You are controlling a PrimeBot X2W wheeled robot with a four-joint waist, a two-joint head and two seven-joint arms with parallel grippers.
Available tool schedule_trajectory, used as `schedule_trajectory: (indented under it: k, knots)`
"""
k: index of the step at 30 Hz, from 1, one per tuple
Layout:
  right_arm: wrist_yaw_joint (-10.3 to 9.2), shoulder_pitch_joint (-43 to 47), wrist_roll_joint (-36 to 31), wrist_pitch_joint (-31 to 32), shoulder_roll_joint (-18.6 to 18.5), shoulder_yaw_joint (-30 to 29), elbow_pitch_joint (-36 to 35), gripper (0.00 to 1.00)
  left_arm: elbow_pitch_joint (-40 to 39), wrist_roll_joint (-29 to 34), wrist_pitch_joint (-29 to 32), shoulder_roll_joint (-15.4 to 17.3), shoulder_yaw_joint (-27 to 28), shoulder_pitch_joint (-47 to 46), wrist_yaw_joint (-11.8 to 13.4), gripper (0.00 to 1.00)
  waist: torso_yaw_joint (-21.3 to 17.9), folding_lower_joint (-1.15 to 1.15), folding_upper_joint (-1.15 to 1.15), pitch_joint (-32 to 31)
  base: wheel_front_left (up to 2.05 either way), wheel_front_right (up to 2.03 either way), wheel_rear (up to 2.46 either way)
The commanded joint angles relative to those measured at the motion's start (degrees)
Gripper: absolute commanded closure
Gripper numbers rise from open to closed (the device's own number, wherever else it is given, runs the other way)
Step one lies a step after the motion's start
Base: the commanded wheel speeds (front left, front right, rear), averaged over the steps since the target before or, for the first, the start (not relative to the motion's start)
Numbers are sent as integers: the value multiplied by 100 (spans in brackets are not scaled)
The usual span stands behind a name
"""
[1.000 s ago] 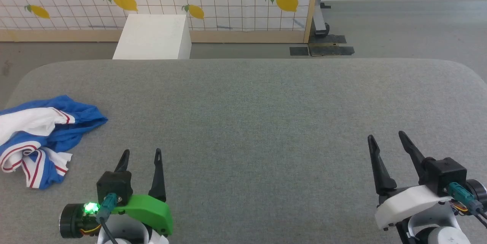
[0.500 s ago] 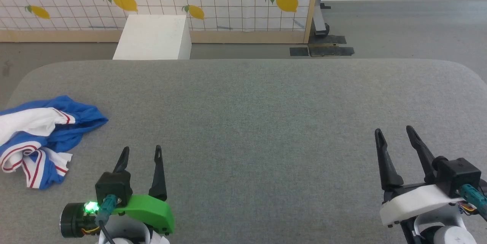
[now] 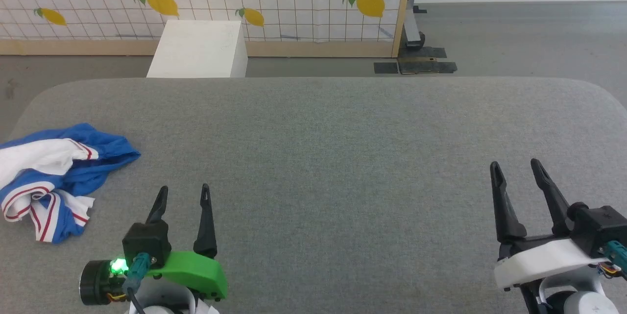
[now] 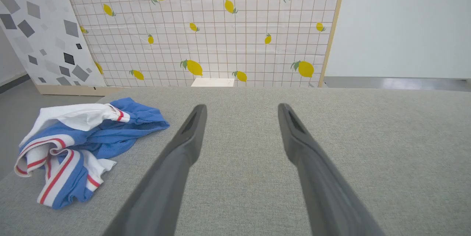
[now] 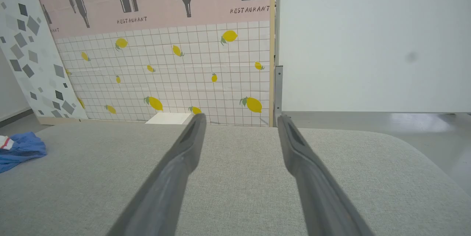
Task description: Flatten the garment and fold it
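**Near zone, bottom of the head view.** The left gripper (image 3: 184, 187) sits at the lower left of the frame, ahead of a green cover (image 3: 196, 272) and a lit green lamp (image 3: 116, 266). Its two dark fingers point up the frame and stand apart, with bare table fabric showing between them. State: released, grasping nothing.

The right gripper (image 3: 515, 162) sits at the lower right, ahead of a white cover (image 3: 534, 260). Its fingers also stand apart, with bare fabric between them. State: released, grasping nothing.

Both grippers are over the table (image 3: 343, 157), a grey fabric-covered surface with rounded far corners.

**Middle zone.** The garment (image 3: 54, 177) lies on the table at the left edge of the frame, at mid height. It is up and to the left of the left gripper and apart from it.
- It is a crumpled heap of blue cloth with a white part on top and red-and-white striped trim along the near folds.
- Part of it runs out of frame on the left.
- In the left wrist view the heap shows at the middle left, beside the left finger and not touching it.
- In the right wrist view a blue corner shows at the far left edge, well apart from the fingers.

**Far zone, top of the head view.** Beyond the far table edge, at the upper left of centre, a white box (image 3: 198, 49) stands on the grey floor (image 3: 514, 35). Behind it a panel (image 3: 294, 0), gridded white with yellow lemons, spans the top of the frame from the left edge to a wooden upright right of centre.
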Motion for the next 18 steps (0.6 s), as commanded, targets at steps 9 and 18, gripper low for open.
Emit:
schedule_trajectory:
  k: [9,18]
  knots:
    - [-4,112,89,-157,5,-97,-65,0,-48,-49,-163,-14,-47,-87,98,0,33,0,0,-2,0,0,0]
    - [-5,148,-6,-265,6,-114,-70,0,-58,-21,-270,-17,-84,-90,169,0,54,0,0,1,0,0,0]
